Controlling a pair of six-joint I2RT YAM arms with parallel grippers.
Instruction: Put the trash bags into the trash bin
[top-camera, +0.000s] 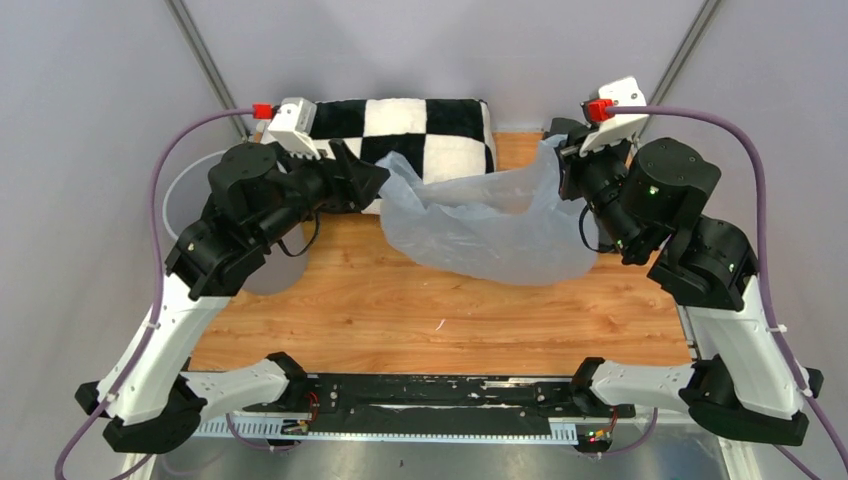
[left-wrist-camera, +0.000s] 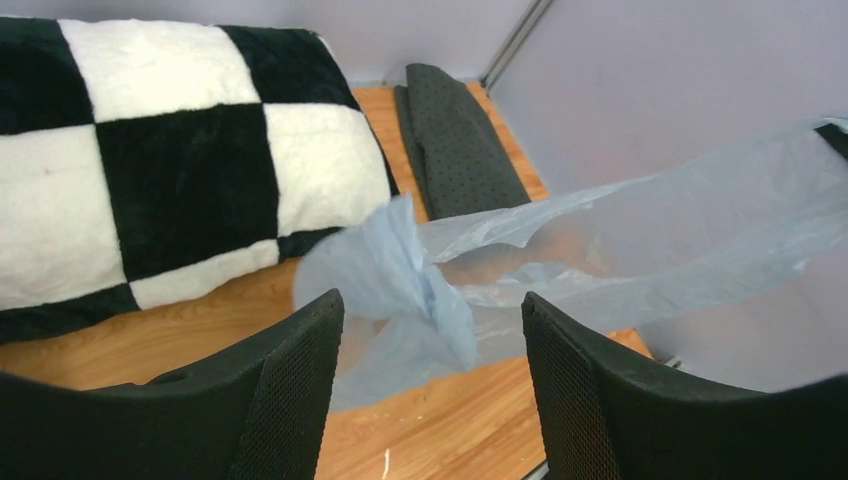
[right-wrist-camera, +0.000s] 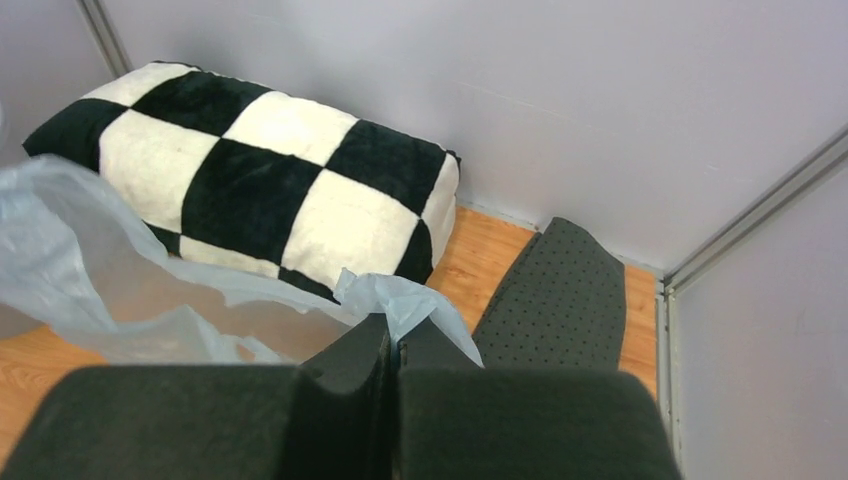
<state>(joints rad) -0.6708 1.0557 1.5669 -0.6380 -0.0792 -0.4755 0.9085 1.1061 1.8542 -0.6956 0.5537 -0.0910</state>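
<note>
- Near edge: the left gripper stood wide open. A twisted corner of the trash bag lay in the gap between its fingers, clamped by neither.
- The right gripper was shut tight, with a pale blue fold of the trash bag pinched at its tips.
- From the top, the trash bag hung slack between both grippers over the far half of the worktop. Could not tell whether its belly touched the wood.
- The trash bin stood at the worktop's left edge, mostly hidden under the left arm. Only the top view showed more than a sliver of it.
- The checkered pillow lay along the far edge.
- The dotted mat sat in the far right corner beside the pillow. Only the wrist views showed it clearly.
</note>
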